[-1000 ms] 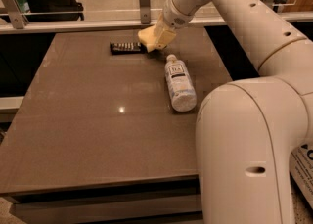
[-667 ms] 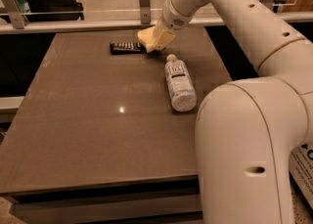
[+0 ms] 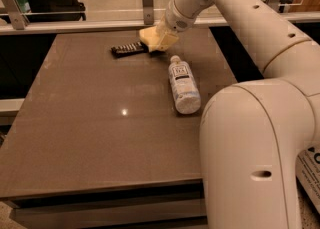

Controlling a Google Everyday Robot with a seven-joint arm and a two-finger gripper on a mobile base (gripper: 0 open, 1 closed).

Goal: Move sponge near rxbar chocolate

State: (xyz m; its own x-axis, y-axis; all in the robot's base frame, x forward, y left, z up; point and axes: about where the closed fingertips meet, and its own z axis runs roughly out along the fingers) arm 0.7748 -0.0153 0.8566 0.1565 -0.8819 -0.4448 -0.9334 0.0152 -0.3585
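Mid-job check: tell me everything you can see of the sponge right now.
The sponge is a pale yellow, thick slab of soft-looking foam with curved edges. It sits tilted at the tip of the pincer, over the far side of the table. Its left edge meets the right end of the dark bar; whether they touch, or whether the sponge rests on the table, cannot be told. The bottle lies apart from it, nearer the camera.
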